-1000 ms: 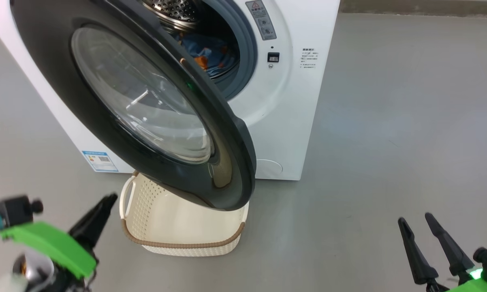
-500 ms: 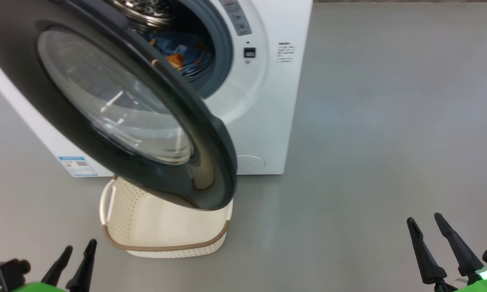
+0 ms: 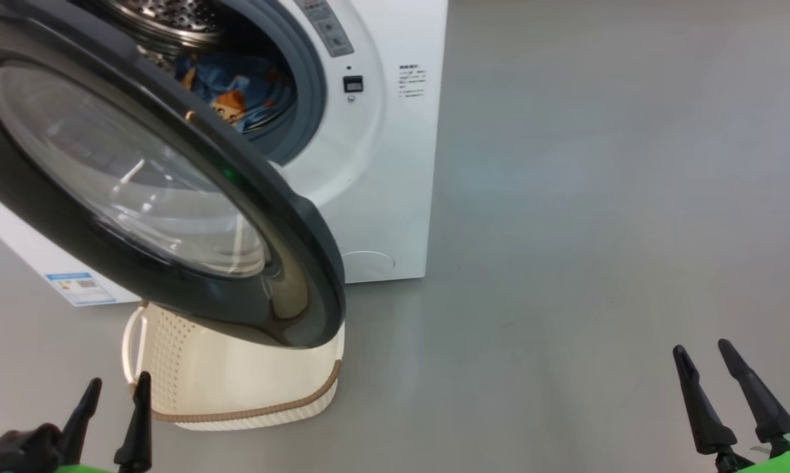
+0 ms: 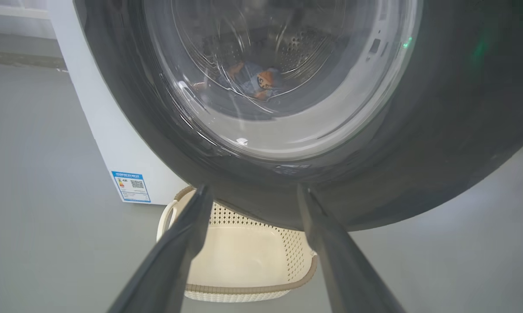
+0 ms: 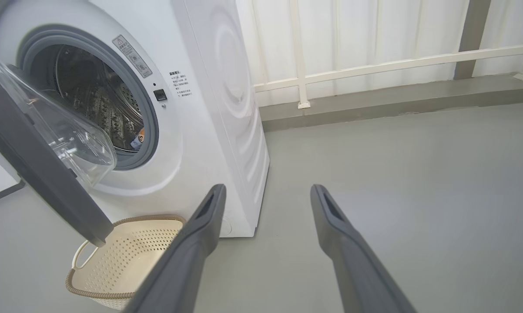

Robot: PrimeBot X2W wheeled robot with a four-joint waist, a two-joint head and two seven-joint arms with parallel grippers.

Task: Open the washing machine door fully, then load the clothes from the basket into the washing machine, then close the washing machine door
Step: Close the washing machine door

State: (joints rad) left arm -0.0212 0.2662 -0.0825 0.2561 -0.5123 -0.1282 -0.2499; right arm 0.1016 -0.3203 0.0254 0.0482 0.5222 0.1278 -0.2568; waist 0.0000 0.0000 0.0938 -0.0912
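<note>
The left end effector point(image 3: 119, 380) and right end effector point(image 3: 700, 347) are hovering near, each spread apart, gripping nothing. The washing machine door point(image 3: 290, 263) is hanging open over the basket point(image 3: 237, 387), which is seemingly sitting empty on the floor point(image 3: 566, 263). The clothes point(image 3: 237, 92) are lying inside the washing machine point(image 3: 382, 164).

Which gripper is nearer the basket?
Left. The left gripper sits open at the near-left corner of the basket; the right gripper is far off to its right.
</note>
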